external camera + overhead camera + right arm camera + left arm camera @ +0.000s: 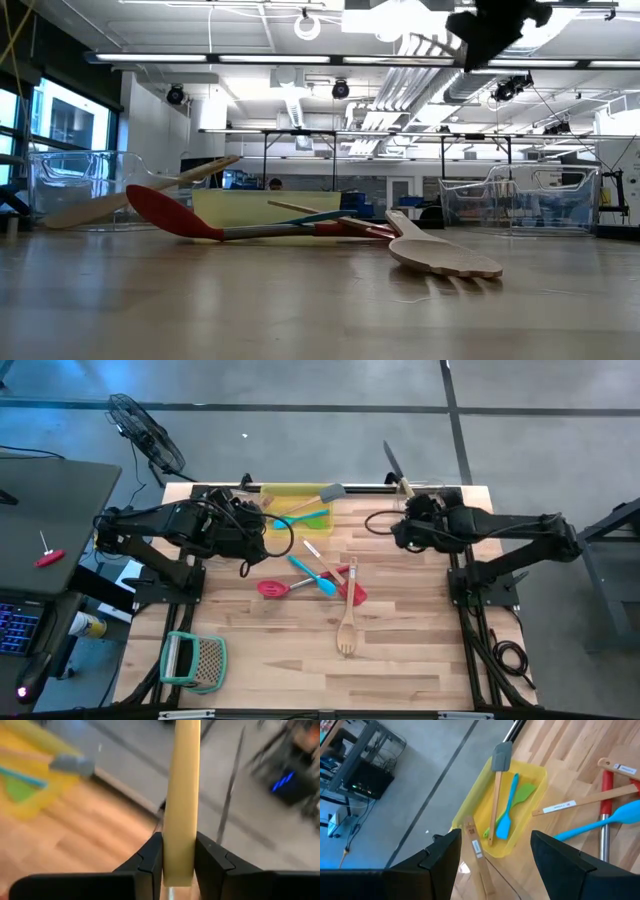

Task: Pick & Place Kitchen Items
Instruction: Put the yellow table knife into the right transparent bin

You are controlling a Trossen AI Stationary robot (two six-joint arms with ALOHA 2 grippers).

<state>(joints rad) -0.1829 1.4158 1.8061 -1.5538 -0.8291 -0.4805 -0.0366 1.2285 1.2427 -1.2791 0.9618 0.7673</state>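
yellow tray point(285, 493) sits at the far edge of the butcher-block table point(400, 660), and the left gripper point(492, 852) hangs well above its near end with the fingers spread apart and nothing between them; the left arm reaches in from its side, elbow folded. in the tray i count three utensils: a grey-headed spatula point(500, 757) with a wooden handle poking over the rim, a blue spatula point(507, 810) and a green one point(522, 795) lying crossed under it. a pale wooden piece point(476, 852) leans at the tray's corner right below the left gripper. the right gripper point(179, 865) is up off the table near the far right corner, arm stretched in from the right, fingers clamped on a pale cream handle point(181, 795); from above that looks like a knife point(396, 468) with a dark blade sticking out past the table edge. out on the middle of the table there's a loose heap: a red spoon point(272, 588), a blue spoon spatula point(312, 576), a red spatula point(352, 588), a wooden fork point(347, 622) and a thin pale stick point(318, 556), so five there. a teal-handled grater thing point(195, 660) sits alone at the near left corner.
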